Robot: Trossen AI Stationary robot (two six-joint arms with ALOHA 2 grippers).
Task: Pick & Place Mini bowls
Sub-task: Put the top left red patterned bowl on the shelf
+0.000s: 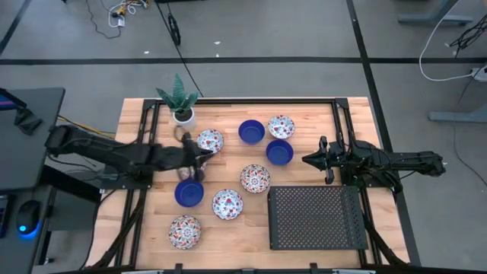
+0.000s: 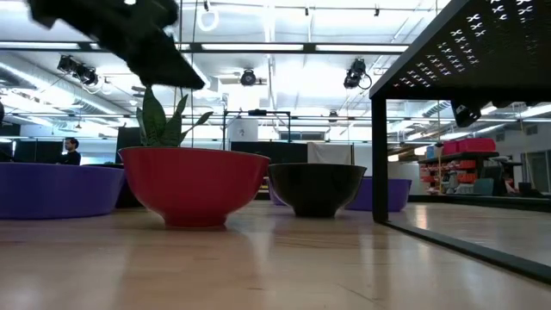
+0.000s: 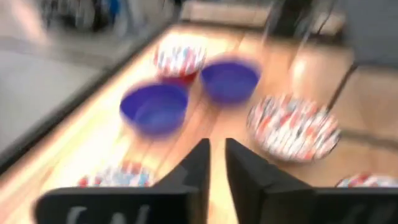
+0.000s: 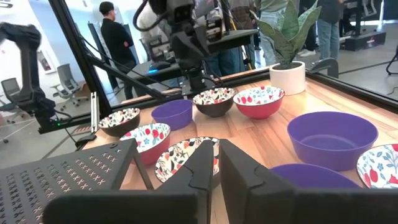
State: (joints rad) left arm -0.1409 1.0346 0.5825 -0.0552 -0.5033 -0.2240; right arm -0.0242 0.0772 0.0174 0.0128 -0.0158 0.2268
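Observation:
Several mini bowls stand on their bases on the wooden table: cobalt blue ones (image 1: 251, 131) (image 1: 279, 152) (image 1: 189, 193) and floral ones (image 1: 210, 141) (image 1: 281, 126) (image 1: 255, 179). My left gripper (image 1: 205, 157) hovers just near of the floral bowl by the plant pot; its fingers (image 3: 217, 158) are slightly open and hold nothing. Ahead of it lie a blue bowl (image 3: 154, 109) and a floral bowl (image 3: 292, 127). My right gripper (image 1: 306, 160) waits at the table's right side, right of a blue bowl, shut and holding nothing (image 4: 217, 163).
A black perforated tray (image 1: 316, 217) stands on legs at the near right. A white plant pot (image 1: 183, 114) sits at the far left edge, close to the left arm. Two more floral bowls (image 1: 227, 203) (image 1: 185, 231) sit near the front. People stand in the room beyond the table.

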